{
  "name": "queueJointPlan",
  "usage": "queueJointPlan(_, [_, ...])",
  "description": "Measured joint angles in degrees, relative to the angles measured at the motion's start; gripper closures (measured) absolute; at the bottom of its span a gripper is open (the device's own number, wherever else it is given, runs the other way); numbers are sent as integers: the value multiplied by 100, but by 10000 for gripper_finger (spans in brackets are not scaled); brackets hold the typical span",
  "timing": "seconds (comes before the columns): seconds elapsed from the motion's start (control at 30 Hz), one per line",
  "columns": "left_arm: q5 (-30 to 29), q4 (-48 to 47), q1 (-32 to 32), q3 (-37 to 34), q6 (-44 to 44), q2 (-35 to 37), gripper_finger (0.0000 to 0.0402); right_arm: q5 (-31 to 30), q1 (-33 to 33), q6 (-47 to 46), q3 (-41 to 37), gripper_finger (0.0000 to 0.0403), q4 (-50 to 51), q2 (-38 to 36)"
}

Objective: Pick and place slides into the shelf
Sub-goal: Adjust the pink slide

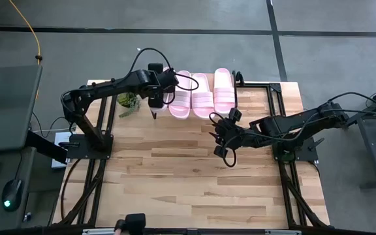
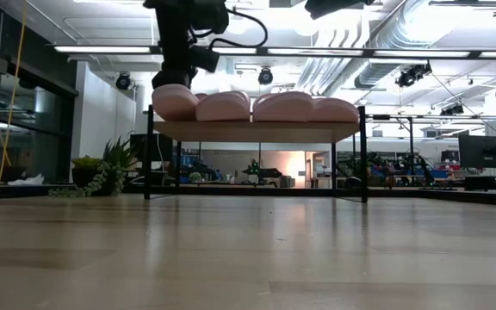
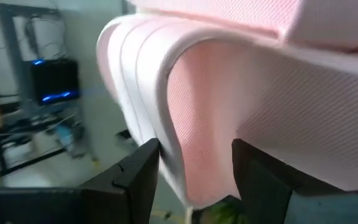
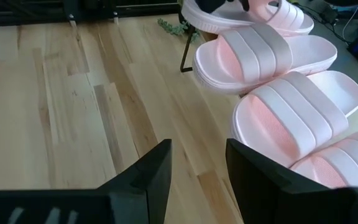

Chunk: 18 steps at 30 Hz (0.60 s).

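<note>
Four pale pink slides sit in a row along the shelf [image 2: 257, 131] at the far edge of the table [image 1: 175, 176], and the action is all at the left end. The left gripper [image 1: 156, 91] is up there over the leftmost slide [image 2: 174, 102], and its wrist camera is filled with that slide's ribbed strap, with the two dark fingers [image 3: 135, 180] standing either side of the strap's edge. They look to be pinching it, though whether they are truly clamped or just slack around it is hard to call from here. In the low view that slide rests on the shelf board, level with its neighbours, so my read is that this is the last placement, right at the point of letting go. The other three slides [image 1: 203, 94] lie side by side to its right, toes pointing at the near side. The right gripper [image 1: 226, 138] waits over bare wood at mid-table, well apart from the shelf, its fingers [image 4: 148, 174] spread with nothing between them. Next, I'd say, the left fingers need to part cleanly and the arm lift straight up and back, without dragging the strap or nudging the slide beside it. A small potted plant [image 1: 128, 101] sits just left of the shelf, so the retreat wants to clear that too.
</note>
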State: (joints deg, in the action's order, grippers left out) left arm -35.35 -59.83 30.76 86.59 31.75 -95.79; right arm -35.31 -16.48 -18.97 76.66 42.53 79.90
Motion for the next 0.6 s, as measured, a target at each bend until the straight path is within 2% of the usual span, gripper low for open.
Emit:
queueJointPlan(0.3, [495,440,2,0,-134,7,218,0,0,64,-2,261,-57,0])
queueJointPlan(0.6, [531,434,-2,0,-267,7,218,0,1,62,-2,261,-57,0])
